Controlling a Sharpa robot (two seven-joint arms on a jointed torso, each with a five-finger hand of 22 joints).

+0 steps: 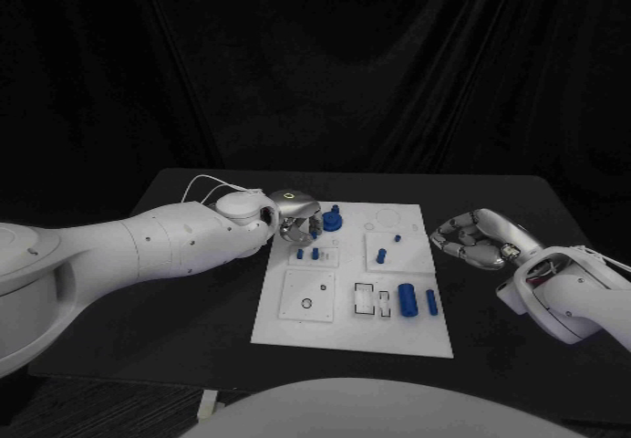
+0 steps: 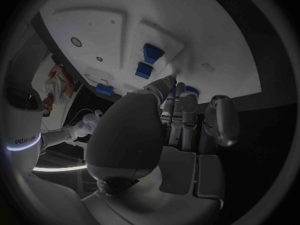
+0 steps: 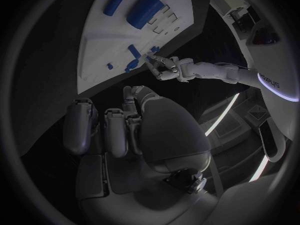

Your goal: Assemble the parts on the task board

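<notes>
Several blue parts (image 1: pixel 408 299) lie on the task board (image 1: pixel 353 339). The left hand (image 1: pixel 297 219) hovers over the board's far-left corner, whether gripping I cannot tell; it could knock nearby pieces. The right hand (image 1: pixel 473 239), curled empty, waits beside the board.

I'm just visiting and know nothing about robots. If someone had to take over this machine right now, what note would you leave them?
Left hand: over the far left corner of the task board, fingertips by a blue part; whether it grips anything I cannot tell.
Right hand: curled, holding nothing, off the board's right edge.
Parts: small blue ones mid-board, two larger blue cylinders lying near the right front.
Done: unclear. Left: loose parts remain to be assembled.
</notes>
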